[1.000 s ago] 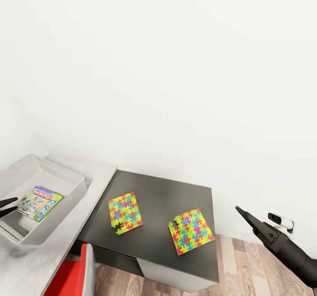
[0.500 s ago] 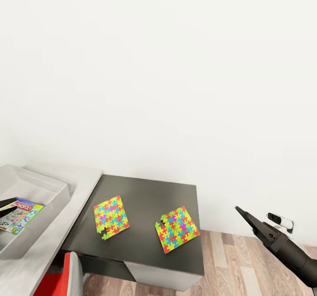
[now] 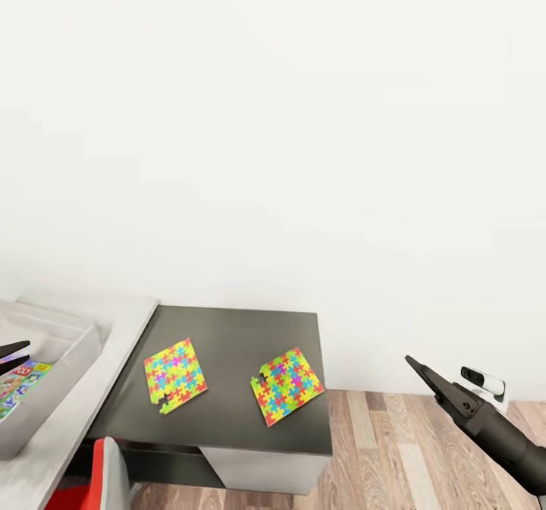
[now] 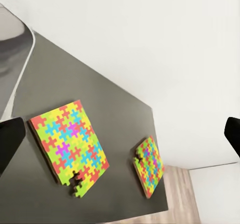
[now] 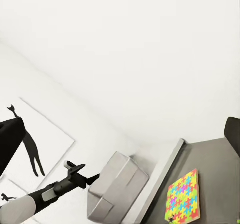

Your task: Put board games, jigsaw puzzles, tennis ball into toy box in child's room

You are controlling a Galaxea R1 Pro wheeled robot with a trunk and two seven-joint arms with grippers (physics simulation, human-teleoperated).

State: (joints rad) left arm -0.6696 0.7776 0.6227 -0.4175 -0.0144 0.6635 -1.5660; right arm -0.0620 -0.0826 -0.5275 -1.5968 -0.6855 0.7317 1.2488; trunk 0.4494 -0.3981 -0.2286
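Two jigsaw puzzles lie flat on the low dark end of the table (image 3: 227, 426), apart from each other: the left puzzle (image 3: 175, 376) nearer the pale grey top, the right puzzle (image 3: 287, 385) close to the outer edge, each with a notch of missing pieces at one corner. Nothing rests on them or stands between them. Up on the pale top to the left sits the grey toy box (image 3: 45, 411), cut off by the edge of the head view, with a colourful board game (image 3: 17, 385) lying inside it, only partly seen. The left gripper (image 3: 10, 357) hangs over the box with its two dark fingers wide apart and nothing between them. The right gripper (image 3: 422, 374) is out past the table end, above the wooden floor (image 3: 425, 457); from here its fingers look like a single point, so I cannot tell how it stands. A red chair back (image 3: 83, 487) pokes up below the table. Behind everything is a bare white wall (image 3: 303, 153), with the right arm's small white camera (image 3: 482, 380) low down in front of it.
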